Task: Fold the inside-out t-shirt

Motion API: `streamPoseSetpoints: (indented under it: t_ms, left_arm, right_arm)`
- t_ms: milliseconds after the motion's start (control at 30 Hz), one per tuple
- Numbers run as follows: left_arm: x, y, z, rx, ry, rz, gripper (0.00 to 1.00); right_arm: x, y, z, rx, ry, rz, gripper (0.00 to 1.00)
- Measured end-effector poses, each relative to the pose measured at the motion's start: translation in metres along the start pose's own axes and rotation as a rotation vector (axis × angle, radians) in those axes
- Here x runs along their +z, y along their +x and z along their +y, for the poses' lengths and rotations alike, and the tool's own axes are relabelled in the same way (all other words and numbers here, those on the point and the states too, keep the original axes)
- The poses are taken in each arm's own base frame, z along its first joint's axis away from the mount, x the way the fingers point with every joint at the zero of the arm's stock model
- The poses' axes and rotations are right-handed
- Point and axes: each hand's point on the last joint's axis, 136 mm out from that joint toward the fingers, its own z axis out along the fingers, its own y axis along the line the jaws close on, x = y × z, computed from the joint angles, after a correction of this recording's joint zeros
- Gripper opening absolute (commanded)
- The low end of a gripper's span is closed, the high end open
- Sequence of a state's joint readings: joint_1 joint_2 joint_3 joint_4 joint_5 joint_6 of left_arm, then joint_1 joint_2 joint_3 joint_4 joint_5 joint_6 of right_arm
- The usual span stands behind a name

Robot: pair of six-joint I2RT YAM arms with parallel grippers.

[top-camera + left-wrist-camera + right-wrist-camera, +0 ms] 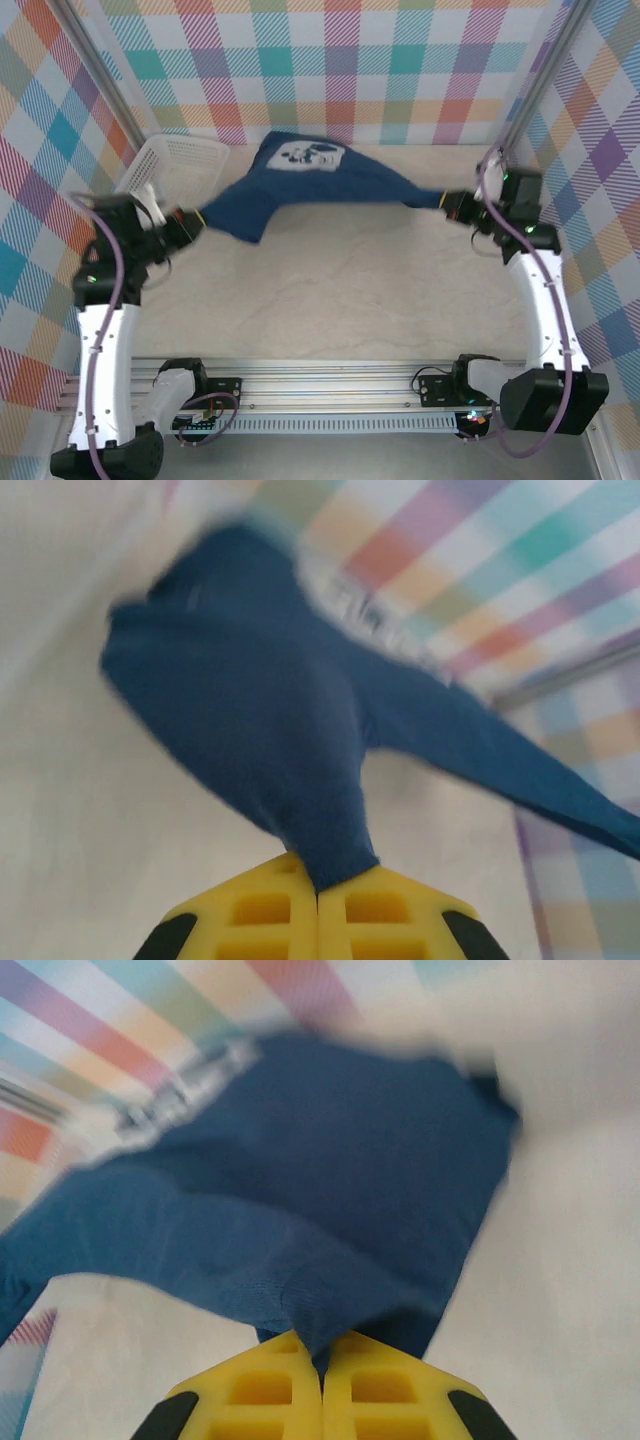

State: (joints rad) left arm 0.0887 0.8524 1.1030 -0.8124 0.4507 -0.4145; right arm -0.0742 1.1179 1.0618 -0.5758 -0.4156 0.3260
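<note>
The inside-out t-shirt (315, 185) is dark navy blue with a white print near its far edge, and it hangs stretched between both arms above the table. My left gripper (192, 222) is shut on its left end, where the cloth bunches into the yellow fingers (260, 910). My right gripper (448, 201) is shut on its right end; the fabric (330, 1210) wedges between the yellow fingers (385, 1390). In the left wrist view the shirt (270, 720) spreads away toward the far wall.
A white basket (175, 165) stands at the back left, just behind the left gripper. Checked walls close in the back and both sides. Pale tabletop (350, 290) lies under the shirt, and a metal rail (330, 395) runs along the near edge.
</note>
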Motion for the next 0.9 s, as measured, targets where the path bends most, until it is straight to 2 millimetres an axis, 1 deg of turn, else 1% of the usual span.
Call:
streamPoseSetpoints:
  t_ms: [33,67,100,167,200,233,300,367,467,533,567,633,667,700,767,800,900]
  left_arm:
    - [0.01,0.026,0.019,-0.049,-0.027,0.07,0.03]
    - [0.019,0.055,0.039,-0.104,-0.06,0.142,0.14]
    - [0.025,0.078,0.054,-0.151,-0.084,0.197,0.25]
    - [0.032,0.105,0.071,-0.214,-0.111,0.265,0.41]
    - [0.034,0.11,0.074,-0.237,-0.118,0.28,0.48]
    - [0.036,0.112,0.076,-0.25,-0.123,0.287,0.54]
    - [0.04,0.107,0.077,-0.25,-0.133,0.28,0.62]
    - [0.042,0.095,0.079,-0.236,-0.158,0.253,0.67]
    - [0.043,0.068,0.076,-0.196,-0.176,0.168,0.71]
    - [0.048,0.051,0.07,-0.174,-0.163,0.112,0.71]
    - [0.053,0.044,0.067,-0.169,-0.156,0.092,0.71]
    - [0.07,0.038,0.056,-0.136,-0.144,0.092,0.72]
    - [0.081,0.037,0.047,-0.107,-0.138,0.104,0.72]
    - [0.094,0.035,0.034,-0.068,-0.126,0.116,0.72]
    - [0.123,0.031,0.015,-0.006,-0.125,0.136,0.72]
    - [0.14,0.028,0.005,0.022,-0.123,0.14,0.72]
    - [0.185,0.021,-0.008,0.07,-0.137,0.142,0.72]
  right_arm:
    - [0.011,0.03,-0.018,0.063,0.026,0.071,0.09]
    - [0.02,0.061,-0.035,0.129,0.052,0.138,0.12]
    - [0.026,0.09,-0.048,0.189,0.076,0.197,0.2]
    - [0.03,0.127,-0.065,0.273,0.113,0.271,0.27]
    - [0.029,0.139,-0.069,0.302,0.128,0.295,0.31]
    - [0.029,0.142,-0.071,0.314,0.139,0.3,0.36]
    - [0.027,0.133,-0.072,0.301,0.158,0.267,0.42]
    - [0.024,0.118,-0.073,0.271,0.182,0.221,0.45]
    - [0.023,0.085,-0.074,0.209,0.221,0.133,0.5]
    - [0.029,0.062,-0.076,0.176,0.249,0.097,0.51]
    - [0.037,0.05,-0.078,0.161,0.266,0.085,0.51]
    - [0.055,0.026,-0.083,0.132,0.293,0.077,0.51]
    - [0.067,0.012,-0.084,0.116,0.303,0.075,0.52]
    - [0.081,-0.003,-0.086,0.092,0.314,0.07,0.52]
    - [0.106,-0.025,-0.091,0.048,0.332,0.071,0.52]
    - [0.118,-0.037,-0.093,0.022,0.339,0.072,0.52]
    - [0.157,-0.069,-0.101,-0.067,0.36,0.074,0.51]
